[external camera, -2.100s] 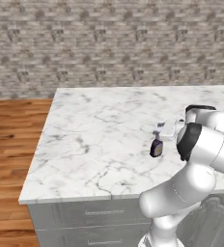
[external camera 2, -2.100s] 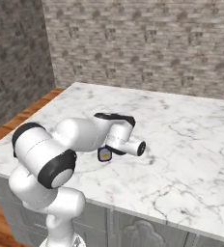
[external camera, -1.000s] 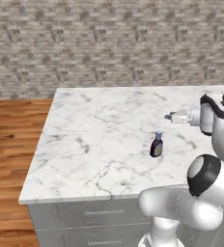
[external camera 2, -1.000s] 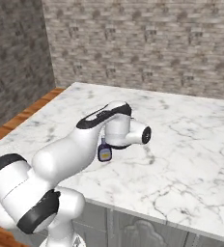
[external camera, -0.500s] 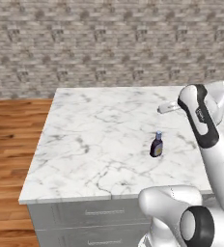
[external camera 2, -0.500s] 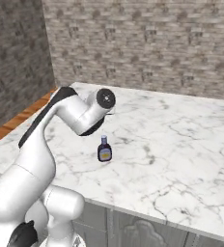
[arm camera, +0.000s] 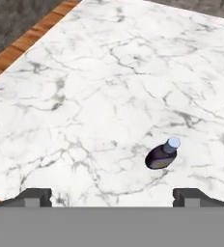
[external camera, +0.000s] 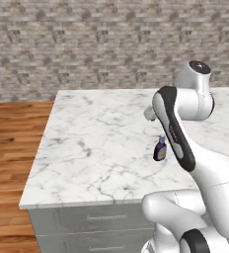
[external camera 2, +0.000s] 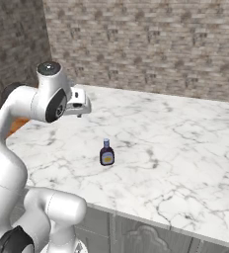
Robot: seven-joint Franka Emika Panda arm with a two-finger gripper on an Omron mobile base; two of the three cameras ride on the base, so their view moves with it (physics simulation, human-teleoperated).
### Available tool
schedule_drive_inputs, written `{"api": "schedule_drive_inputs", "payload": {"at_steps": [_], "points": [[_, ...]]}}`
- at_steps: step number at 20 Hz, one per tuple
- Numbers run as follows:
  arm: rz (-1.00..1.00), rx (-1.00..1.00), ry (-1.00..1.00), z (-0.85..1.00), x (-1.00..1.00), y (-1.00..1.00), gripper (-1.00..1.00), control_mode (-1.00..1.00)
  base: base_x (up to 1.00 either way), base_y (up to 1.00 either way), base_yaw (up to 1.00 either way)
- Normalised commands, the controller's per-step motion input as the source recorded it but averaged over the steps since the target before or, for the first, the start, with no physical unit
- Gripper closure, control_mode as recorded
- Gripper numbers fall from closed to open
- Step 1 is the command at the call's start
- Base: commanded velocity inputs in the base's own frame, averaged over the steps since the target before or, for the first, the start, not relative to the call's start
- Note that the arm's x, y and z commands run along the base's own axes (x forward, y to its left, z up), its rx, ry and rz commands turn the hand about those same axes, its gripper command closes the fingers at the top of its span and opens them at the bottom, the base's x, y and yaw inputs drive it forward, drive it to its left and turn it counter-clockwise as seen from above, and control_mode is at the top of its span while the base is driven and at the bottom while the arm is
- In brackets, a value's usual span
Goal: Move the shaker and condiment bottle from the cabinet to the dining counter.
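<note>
The dining counter [external camera: 87, 148] is a broad white marble slab with bare room on every side of the condiment bottle [external camera: 160, 148], which stands upright well in from the slab's front edge and far from its left edge, where wood floor [external camera: 10, 148] begins. A brick wall [external camera: 87, 44] runs behind the slab. The bottle's yellowish label carries no writing that can be read. The arm is folded high above the counter, and the gripper [arm camera: 111, 195] hangs off to the left of the bottle, fingers spread wide, holding nothing
</note>
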Motion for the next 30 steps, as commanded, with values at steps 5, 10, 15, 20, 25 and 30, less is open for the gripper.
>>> {"api": "schedule_drive_inputs", "payload": {"at_steps": [5, 10, 15, 20, 25, 30], "points": [[-0.09, -0.08, 0.01, 0.00, -0.52, 0.08, -1.00, -1.00, 0.00, 0.00, 0.00], [-0.19, 0.00, -0.08, 0.00, -0.62, 0.00, -1.00, -1.00, 0.00, 0.00, 0.00], [-0.20, 0.01, -0.07, 0.00, -0.40, 0.00, -1.00, -1.00, 0.00, 0.00, 0.00], [-0.15, 0.01, -0.17, 0.00, -0.25, 0.00, -1.00, -1.00, 0.00, 0.00, 0.00], [0.00, 0.00, -0.01, 0.00, 0.00, 0.00, -1.00, -1.00, 0.00, 0.00, 0.00], [0.00, 0.00, 0.00, 0.00, 0.00, 0.00, -1.00, 1.00, -0.08, 0.02, 0.02]]}}
